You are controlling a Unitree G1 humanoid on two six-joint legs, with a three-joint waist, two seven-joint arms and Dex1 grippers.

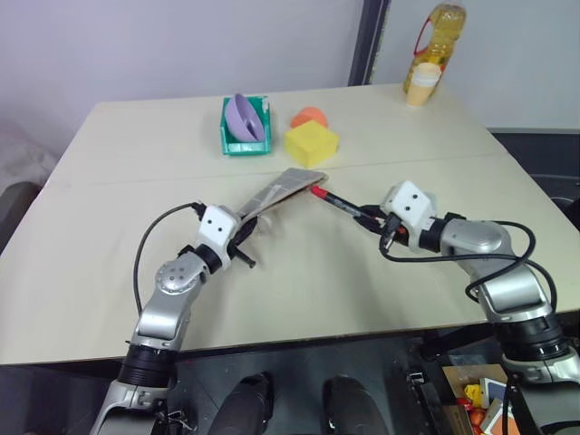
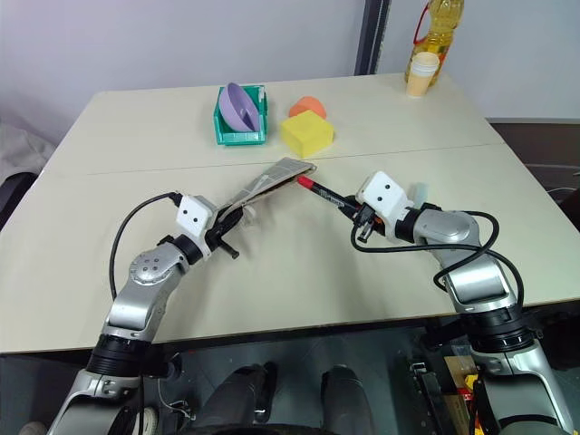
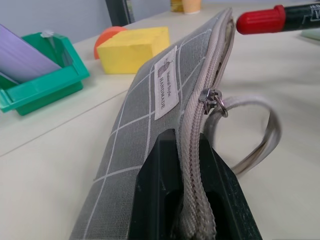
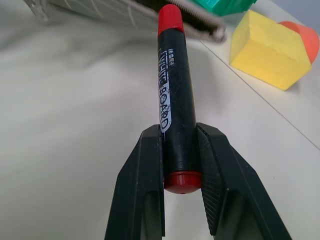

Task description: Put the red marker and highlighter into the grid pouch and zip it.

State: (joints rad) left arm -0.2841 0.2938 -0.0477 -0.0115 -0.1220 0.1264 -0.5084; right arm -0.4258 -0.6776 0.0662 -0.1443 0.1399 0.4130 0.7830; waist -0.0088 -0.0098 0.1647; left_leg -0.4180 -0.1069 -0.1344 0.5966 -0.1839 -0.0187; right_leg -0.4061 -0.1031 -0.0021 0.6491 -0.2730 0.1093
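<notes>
My left gripper (image 3: 192,146) is shut on the zipper edge of the grid pouch (image 1: 285,188), a grey fabric pouch with white lines and a small white label. It holds the pouch tilted up off the table. The zipper pull (image 3: 212,97) and its cord loop hang beside the pouch. My right gripper (image 4: 180,131) is shut on the red marker (image 4: 175,75), a black barrel with red ends. The marker's red cap points at the pouch's far end and sits just short of it. The pale green highlighter (image 2: 419,192) lies on the table behind my right wrist.
On the far side of the table (image 1: 109,181) stand a green bin (image 1: 245,138) holding a purple scoop, a yellow block (image 1: 311,142) and an orange piece (image 1: 309,117). An oil bottle (image 1: 439,36) and a paper cup (image 1: 421,86) are at the back right corner.
</notes>
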